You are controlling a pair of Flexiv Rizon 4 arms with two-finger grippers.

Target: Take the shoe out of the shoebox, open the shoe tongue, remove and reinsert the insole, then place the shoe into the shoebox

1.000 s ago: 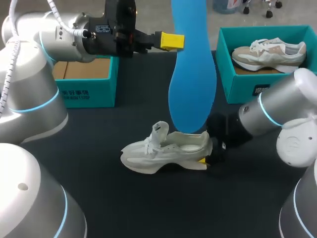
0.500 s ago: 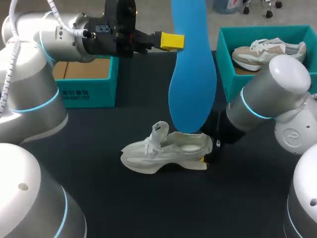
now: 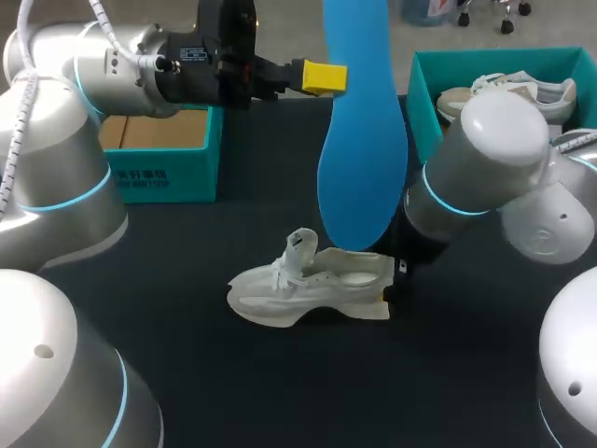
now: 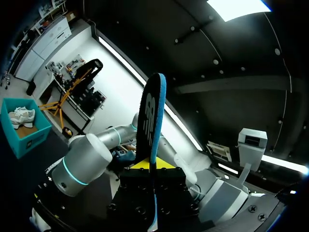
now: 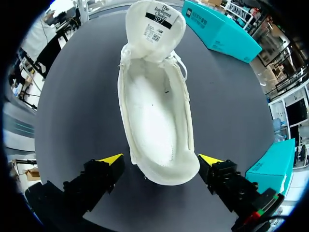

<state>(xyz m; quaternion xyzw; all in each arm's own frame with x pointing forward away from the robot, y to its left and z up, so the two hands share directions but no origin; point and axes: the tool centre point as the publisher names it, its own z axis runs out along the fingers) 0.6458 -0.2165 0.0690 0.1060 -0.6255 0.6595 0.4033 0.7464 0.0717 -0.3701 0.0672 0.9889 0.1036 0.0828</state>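
A white shoe (image 3: 312,285) lies on the dark table with its tongue (image 5: 155,21) folded up and its inside bare. High above it hangs the blue insole (image 3: 359,140), toe end down, with my left gripper (image 3: 322,77) shut on its upper part. In the left wrist view the insole (image 4: 150,121) stands edge-on between the gripper's (image 4: 147,166) closed fingers. My right arm (image 3: 476,177) comes in low behind the shoe's heel. My right gripper (image 5: 161,159) is open, and its fingertips (image 5: 112,159) flank the heel (image 5: 166,169) on both sides without clamping it.
A teal shoebox (image 3: 424,140) at the back right holds a second, beige and white shoe (image 3: 522,91), partly hidden by my right arm. Another teal box (image 3: 159,168) stands at the back left under my left arm. Dark table lies in front of the shoe.
My right arm has swung up and leftward across the right shoebox, and its gripper has closed in on the shoe's heel. The left arm and insole have not moved.
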